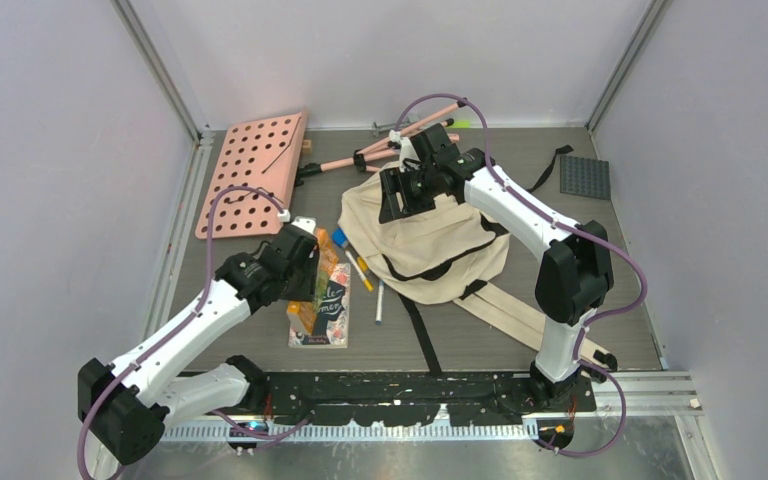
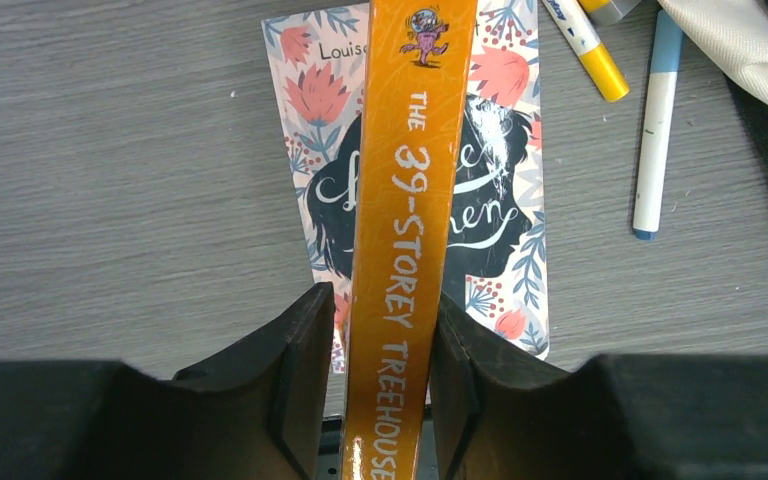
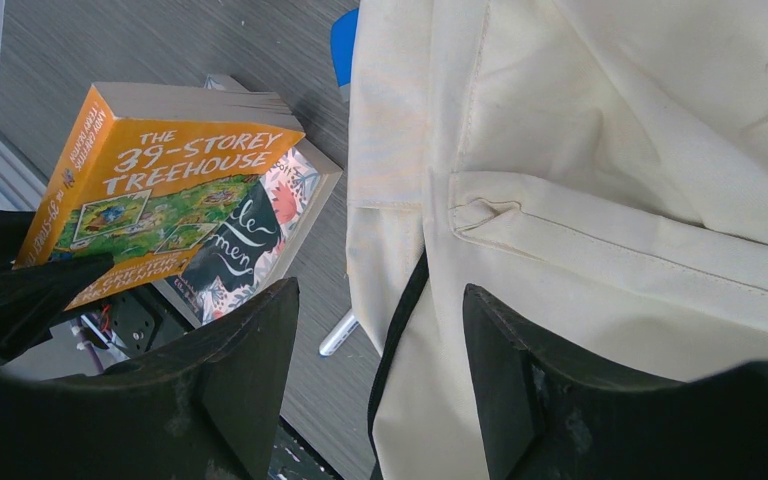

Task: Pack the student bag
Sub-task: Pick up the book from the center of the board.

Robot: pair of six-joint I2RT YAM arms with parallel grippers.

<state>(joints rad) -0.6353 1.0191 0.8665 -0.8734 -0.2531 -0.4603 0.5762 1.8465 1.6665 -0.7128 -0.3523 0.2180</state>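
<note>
The student bag [image 1: 430, 245] lies flat in the middle of the table, cream cloth with black zip and straps; it also fills the right wrist view [image 3: 610, 200]. My right gripper [image 1: 400, 195] [image 3: 380, 320] hovers open over the bag's left edge, holding nothing. An orange book, "The 39-Storey Treehouse" [image 2: 415, 200] [image 3: 160, 190], stands on edge, spine up, tilted over a floral book [image 2: 500, 230] [image 1: 320, 320]. My left gripper [image 1: 305, 265] [image 2: 380, 330] straddles the orange book with its jaws open. The right finger is against the cover and a thin gap shows at the left finger.
Between the books and the bag lie a yellow-tipped marker [image 2: 585, 40] and a blue-and-white pen [image 2: 650, 130]. A pink pegboard [image 1: 255, 170] and pink rods [image 1: 400, 140] sit at the back. A grey plate [image 1: 584, 177] is at the back right. Bag straps [image 1: 420, 335] trail toward the front.
</note>
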